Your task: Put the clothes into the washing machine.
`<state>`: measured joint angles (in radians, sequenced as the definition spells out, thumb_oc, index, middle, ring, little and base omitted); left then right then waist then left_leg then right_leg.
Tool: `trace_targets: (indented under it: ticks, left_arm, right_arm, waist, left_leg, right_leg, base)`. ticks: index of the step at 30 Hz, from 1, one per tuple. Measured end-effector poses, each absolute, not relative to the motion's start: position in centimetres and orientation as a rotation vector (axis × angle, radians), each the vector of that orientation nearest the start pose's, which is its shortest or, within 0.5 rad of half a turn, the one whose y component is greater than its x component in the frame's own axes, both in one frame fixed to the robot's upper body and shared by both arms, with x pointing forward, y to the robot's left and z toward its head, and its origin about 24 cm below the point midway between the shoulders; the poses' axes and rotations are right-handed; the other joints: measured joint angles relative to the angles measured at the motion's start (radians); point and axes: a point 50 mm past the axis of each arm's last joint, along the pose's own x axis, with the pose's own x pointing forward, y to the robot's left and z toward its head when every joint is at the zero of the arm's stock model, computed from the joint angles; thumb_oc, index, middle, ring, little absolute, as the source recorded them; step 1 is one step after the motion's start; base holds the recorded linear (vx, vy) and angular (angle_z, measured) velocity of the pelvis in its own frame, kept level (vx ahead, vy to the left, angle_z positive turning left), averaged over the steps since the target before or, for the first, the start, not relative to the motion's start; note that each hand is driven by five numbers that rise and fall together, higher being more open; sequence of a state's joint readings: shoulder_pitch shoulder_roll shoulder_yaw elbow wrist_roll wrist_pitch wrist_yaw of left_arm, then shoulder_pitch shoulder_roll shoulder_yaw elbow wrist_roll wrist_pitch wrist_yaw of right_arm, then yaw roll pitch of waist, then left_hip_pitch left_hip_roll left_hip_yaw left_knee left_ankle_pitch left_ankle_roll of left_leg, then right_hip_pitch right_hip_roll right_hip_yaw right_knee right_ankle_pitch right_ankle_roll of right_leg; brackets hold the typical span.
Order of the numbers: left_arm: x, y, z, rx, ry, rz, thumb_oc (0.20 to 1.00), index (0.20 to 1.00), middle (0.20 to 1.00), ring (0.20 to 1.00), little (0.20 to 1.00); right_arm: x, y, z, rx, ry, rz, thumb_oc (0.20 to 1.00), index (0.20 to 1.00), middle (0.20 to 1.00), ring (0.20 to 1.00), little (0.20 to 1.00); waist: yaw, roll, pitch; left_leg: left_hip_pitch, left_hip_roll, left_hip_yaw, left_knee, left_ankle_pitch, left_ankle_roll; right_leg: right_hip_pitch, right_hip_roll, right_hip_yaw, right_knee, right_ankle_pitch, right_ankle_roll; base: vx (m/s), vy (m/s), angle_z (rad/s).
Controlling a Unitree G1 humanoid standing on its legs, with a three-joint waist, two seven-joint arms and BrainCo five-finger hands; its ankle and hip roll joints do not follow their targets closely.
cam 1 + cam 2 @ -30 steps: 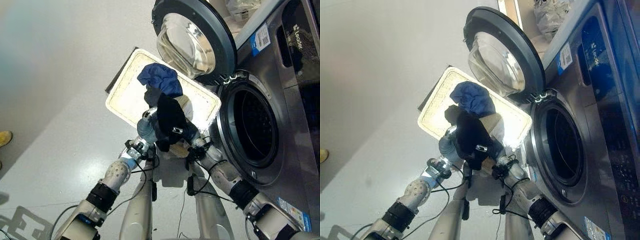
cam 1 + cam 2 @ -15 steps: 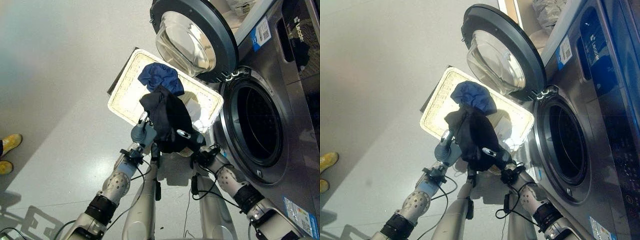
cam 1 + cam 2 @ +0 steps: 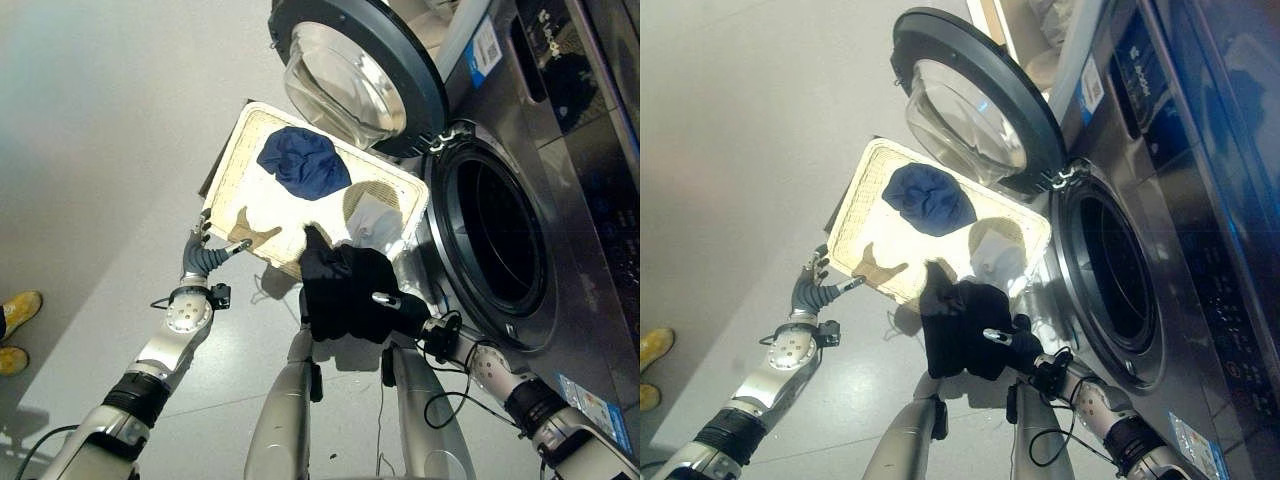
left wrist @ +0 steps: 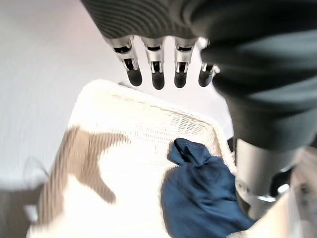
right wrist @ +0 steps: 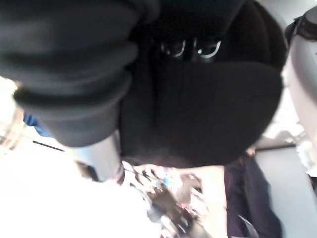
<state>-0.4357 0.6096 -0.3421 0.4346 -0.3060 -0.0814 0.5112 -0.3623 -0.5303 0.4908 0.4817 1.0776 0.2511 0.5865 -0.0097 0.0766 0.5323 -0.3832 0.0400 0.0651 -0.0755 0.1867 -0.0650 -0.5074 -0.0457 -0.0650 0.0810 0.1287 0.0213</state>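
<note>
The right hand [image 3: 398, 308] is curled round a bunched black garment [image 3: 343, 293], holding it up just in front of the washing machine [image 3: 520, 190] — beside the open drum mouth [image 3: 497, 245], whose round door [image 3: 350, 75] is swung wide. The left hand [image 3: 203, 255] hangs at the near edge of the white wicker basket [image 3: 240, 170] with fingers [image 4: 156, 67] straight and spread, holding nothing. In the basket lie a dark blue garment [image 3: 302, 162] and a white one [image 3: 375, 222] — both apart from the hands.

A black garment [image 3: 345, 295], a navy garment [image 3: 302, 162], a cream woven basket [image 3: 240, 150].
</note>
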Motion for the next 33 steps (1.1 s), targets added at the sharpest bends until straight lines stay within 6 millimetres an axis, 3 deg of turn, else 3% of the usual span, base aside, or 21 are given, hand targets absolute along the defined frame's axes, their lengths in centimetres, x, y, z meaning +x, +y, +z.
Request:
trace_targets:
  ticks: [5,8,10,11,13,17,20,21,24,30,33]
  left_arm:
    - [32.7,23.5,8.5,0.368,-0.071,0.373,1.000,1.000,1.000,1.000,1.000]
    - [32.3,23.9,6.4,0.369,0.016,0.414,1.000,1.000,1.000,1.000,1.000]
    - [32.1,24.1,5.6,0.368,0.046,0.432,1.000,1.000,1.000,1.000,1.000]
    - [31.5,24.6,4.0,0.374,0.110,0.461,1.000,1.000,1.000,1.000,1.000]
    - [30.9,24.8,2.8,0.374,0.153,0.471,1.000,1.000,1.000,1.000,1.000]
    - [29.8,25.6,0.7,0.362,0.233,0.497,1.000,1.000,1.000,1.000,1.000]
    - [29.2,25.6,-1.0,0.327,0.299,0.489,1.000,1.000,1.000,1.000,1.000]
    - [29.0,25.1,-1.6,0.314,0.319,0.466,1.000,1.000,1.000,1.000,1.000]
    - [28.8,24.3,-2.5,0.287,0.339,0.430,1.000,1.000,1.000,1.000,1.000]
    - [28.1,22.6,-3.7,0.324,0.358,0.316,1.000,1.000,1.000,1.000,1.000]
    - [28.0,22.3,-3.6,0.324,0.346,0.294,1.000,1.000,1.000,1.000,1.000]
  right_arm:
    - [28.2,-13.9,1.4,0.734,0.425,0.792,0.200,0.200,0.200,0.200,0.200]
    - [28.7,-11.9,2.6,1.021,0.307,0.774,0.200,0.200,0.200,0.200,0.200]
    - [28.8,-11.7,3.0,1.112,0.257,0.743,0.200,0.200,0.200,0.200,0.200]
    - [29.3,-11.9,3.8,1.281,0.143,0.651,0.200,0.200,0.200,0.200,0.200]
    - [29.8,-13.0,4.1,1.347,0.070,0.558,0.200,0.200,0.200,0.200,0.200]
    - [31.1,-19.5,3.9,1.522,-0.235,0.041,0.200,0.200,0.200,0.200,0.200]
    - [32.0,-24.0,4.7,1.561,-0.374,-0.283,0.200,0.200,0.200,0.200,0.200]
    - [32.7,-24.3,5.6,1.593,-0.394,-0.363,0.200,0.200,0.200,0.200,0.200]
    - [34.4,-25.3,8.3,1.704,-0.458,-0.557,0.200,0.200,0.200,0.200,0.200]
    - [34.5,-25.8,9.8,1.809,-0.504,-0.898,0.200,0.200,0.200,0.200,0.200]
    - [34.1,-27.7,11.6,1.835,-0.499,-1.057,0.200,0.200,0.200,0.200,0.200]
  waist:
    - [-0.007,0.001,0.000]
    - [-0.026,0.001,0.001]
    - [-0.029,0.001,0.001]
    - [-0.030,0.001,0.001]
    - [-0.032,0.003,0.002]
    - [-0.040,0.016,0.003]
    - [-0.056,0.050,0.002]
    - [-0.057,0.069,0.001]
    - [-0.046,0.080,-0.007]
    - [-0.031,0.081,-0.007]
    - [-0.019,0.084,-0.009]
  left_leg:
    - [0.007,0.010,0.010,-0.002,-0.006,-0.008]
    - [0.007,0.007,0.014,-0.005,-0.007,-0.008]
    - [0.007,0.005,0.017,-0.006,-0.007,-0.008]
    - [0.007,0.003,0.031,-0.011,-0.007,-0.009]
    - [0.006,-0.001,0.045,-0.011,-0.007,-0.008]
    - [0.004,-0.006,0.072,-0.012,-0.010,-0.009]
    - [0.004,-0.013,0.075,-0.012,-0.010,-0.009]
    - [0.004,-0.014,0.080,-0.012,-0.012,-0.010]
    - [0.002,-0.019,0.095,-0.012,-0.012,-0.010]
    - [-0.016,-0.040,0.099,-0.013,-0.017,-0.011]
    - [-0.051,-0.060,0.101,-0.012,-0.017,-0.010]
  right_leg:
    - [0.015,0.012,0.001,-0.035,0.014,-0.010]
    - [0.012,0.010,0.004,-0.034,0.013,-0.009]
    - [0.010,0.009,0.007,-0.034,0.014,-0.009]
    - [0.002,0.007,0.021,-0.034,0.017,-0.004]
    - [-0.007,0.004,0.033,-0.033,0.020,-0.001]
    - [-0.018,0.000,0.055,-0.036,0.027,0.006]
    - [-0.012,-0.006,0.057,-0.054,0.040,0.011]
    - [-0.011,-0.009,0.057,-0.062,0.046,0.014]
    - [-0.013,-0.015,0.057,-0.087,0.069,0.010]
    - [-0.032,-0.044,0.057,-0.096,0.086,0.022]
    - [-0.066,-0.067,0.058,-0.096,0.094,0.034]
  base:
    - [0.02,-0.005,-0.07]
    - [0.02,0.023,-0.01]
    - [0.03,0.035,-0.06]
    - [0.02,0.056,-0.17]
    - [0.06,0.090,-0.17]
    - [0.07,0.045,-0.13]
    - [0.06,-0.004,-0.06]
    - [0.06,-0.009,-0.11]
    - [0.03,-0.012,-0.19]
    - [0.03,-0.017,0.00]
    - [0.02,-0.078,0.09]
